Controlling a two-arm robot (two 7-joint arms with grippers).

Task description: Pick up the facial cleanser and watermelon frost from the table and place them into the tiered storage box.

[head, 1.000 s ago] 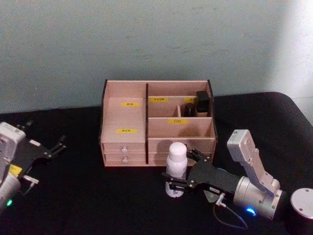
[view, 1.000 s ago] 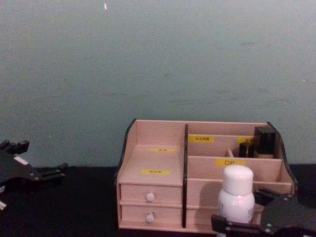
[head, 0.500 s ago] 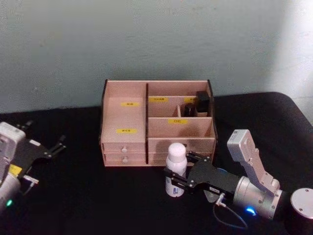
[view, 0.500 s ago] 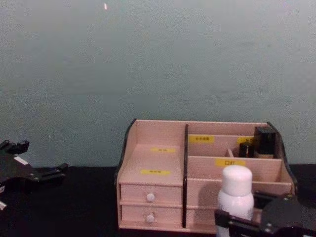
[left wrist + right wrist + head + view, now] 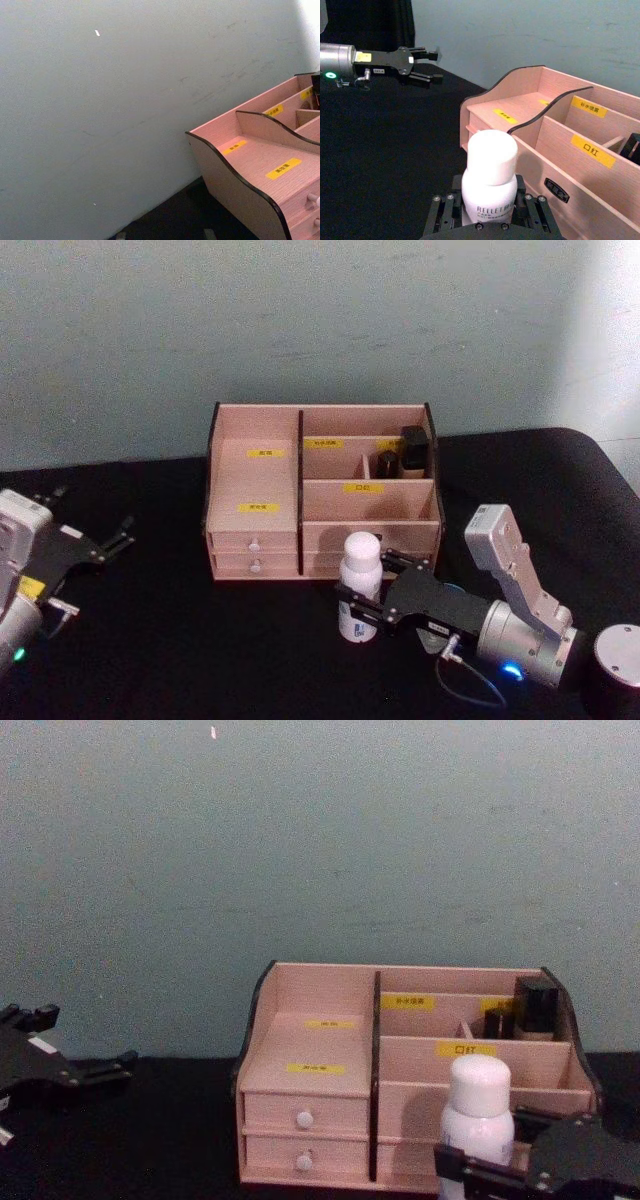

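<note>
The facial cleanser (image 5: 360,570), a white bottle with a rounded white cap, stands upright just in front of the tiered storage box (image 5: 255,480), before its right half. My right gripper (image 5: 360,612) is shut on the bottle's middle, also seen from the wrist (image 5: 487,202) and at the chest view's bottom edge (image 5: 480,1175). The bottle (image 5: 490,170) has its base at or just above the black tabletop. My left gripper (image 5: 112,537) is parked far left, open and holding nothing. The watermelon frost is partly in view beneath my right gripper.
Two dark items (image 5: 413,448) sit in the box's back right compartment. A dark cylinder with a grey top (image 5: 620,668) at the near right is a joint of my right arm. The black table (image 5: 200,640) lies bare between the two arms.
My right gripper has closed on the bottle without moving from its place. The left arm has not moved.
</note>
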